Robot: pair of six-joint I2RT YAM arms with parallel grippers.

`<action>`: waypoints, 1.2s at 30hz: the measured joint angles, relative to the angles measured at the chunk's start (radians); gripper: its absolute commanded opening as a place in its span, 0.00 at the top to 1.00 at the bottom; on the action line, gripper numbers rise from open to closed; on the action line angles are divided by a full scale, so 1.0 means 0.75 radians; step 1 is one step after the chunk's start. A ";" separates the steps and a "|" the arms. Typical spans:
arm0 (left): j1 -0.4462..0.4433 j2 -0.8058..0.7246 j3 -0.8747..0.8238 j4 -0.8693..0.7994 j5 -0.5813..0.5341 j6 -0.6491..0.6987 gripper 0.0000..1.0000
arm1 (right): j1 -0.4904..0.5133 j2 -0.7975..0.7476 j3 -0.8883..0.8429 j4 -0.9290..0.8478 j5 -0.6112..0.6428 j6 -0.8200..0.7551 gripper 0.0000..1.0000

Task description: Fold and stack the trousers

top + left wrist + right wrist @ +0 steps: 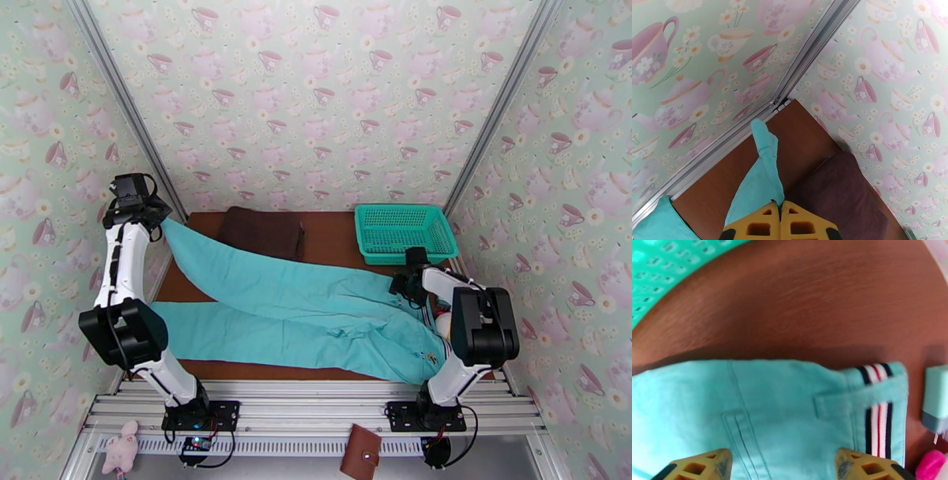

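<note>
Turquoise trousers point(316, 316) lie unfolded, waist right, legs splayed leftward, the far leg's cuff lifted.

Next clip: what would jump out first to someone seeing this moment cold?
The turquoise trousers sprawl across most of the brown table, legs to the left and waist at the near right. The left gripper is shut on one leg near its end at the far left corner, while the right gripper hangs open over the striped waistband. Pink teapot wallpaper covers the walls.
</note>
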 measured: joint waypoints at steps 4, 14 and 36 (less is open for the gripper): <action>0.012 0.000 0.000 0.005 0.020 -0.001 1.00 | 0.028 0.025 0.035 -0.037 0.009 0.010 0.36; 0.043 0.000 -0.024 0.054 0.074 -0.020 1.00 | 0.147 0.019 0.040 -0.044 0.031 0.061 1.00; 0.130 0.000 0.009 -0.066 0.037 -0.020 1.00 | 0.149 -0.807 -0.122 0.111 0.069 -0.210 1.00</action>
